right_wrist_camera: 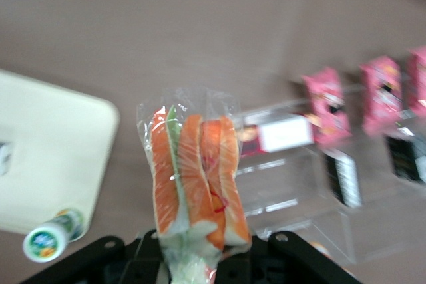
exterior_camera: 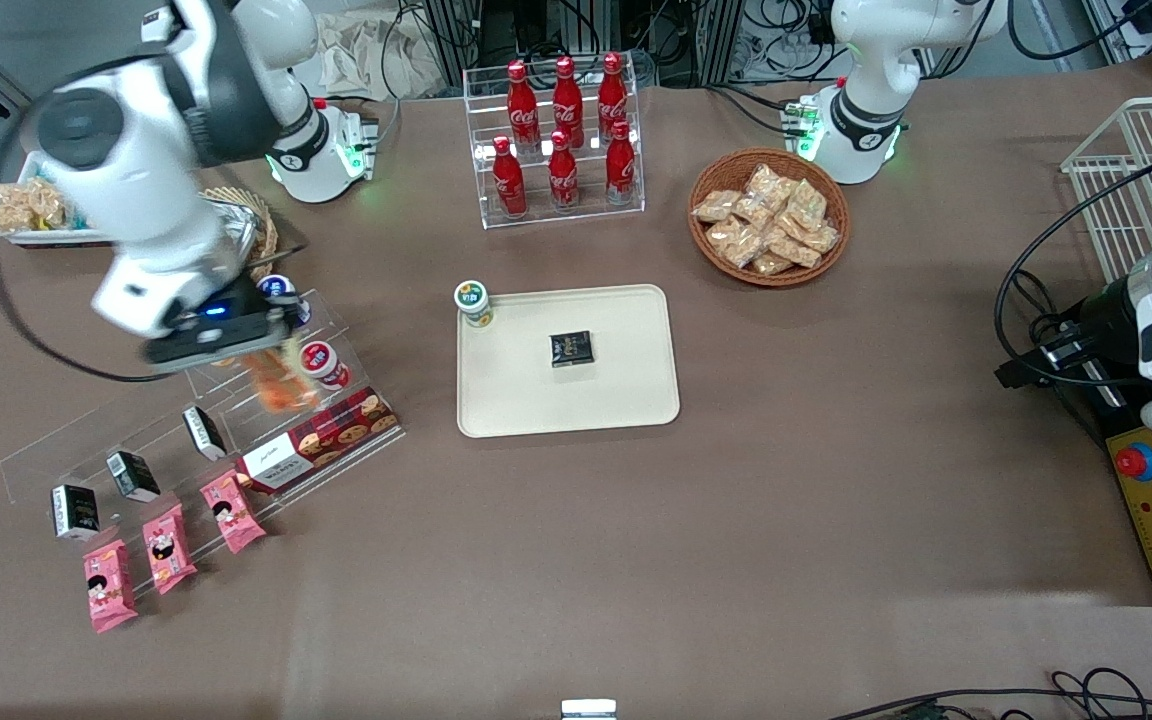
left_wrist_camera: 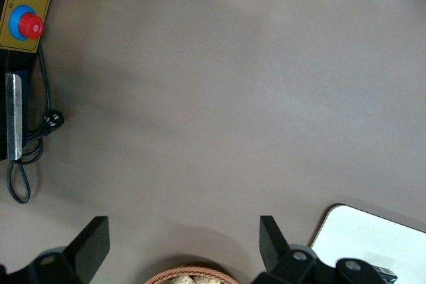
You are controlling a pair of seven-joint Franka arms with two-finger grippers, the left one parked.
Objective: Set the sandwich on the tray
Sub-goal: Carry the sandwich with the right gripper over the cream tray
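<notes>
Right wrist view shows your gripper (right_wrist_camera: 200,257) clamped on the wrapped sandwich (right_wrist_camera: 194,184), which juts out from between the jaws, above the clear acrylic rack (right_wrist_camera: 293,191). Your cream tray (exterior_camera: 626,400) sits well apart from the jaws.

In the front view the sandwich (exterior_camera: 276,385) is a motion-smeared orange patch under the gripper (exterior_camera: 271,350), its shape lost and the jaws covered by the wrist housing; the arm also covers part of the foil container (exterior_camera: 241,235); the snack plate (exterior_camera: 31,225) toward the working arm's end is partly hidden too. In the right wrist view the lower end of the sandwich (right_wrist_camera: 196,184) sinks between the dark jaws, where the grip cannot be made out; the tray (right_wrist_camera: 46,157) is cut by the edge; the pink packets (right_wrist_camera: 326,108) are blurred, their print unreadable.
</notes>
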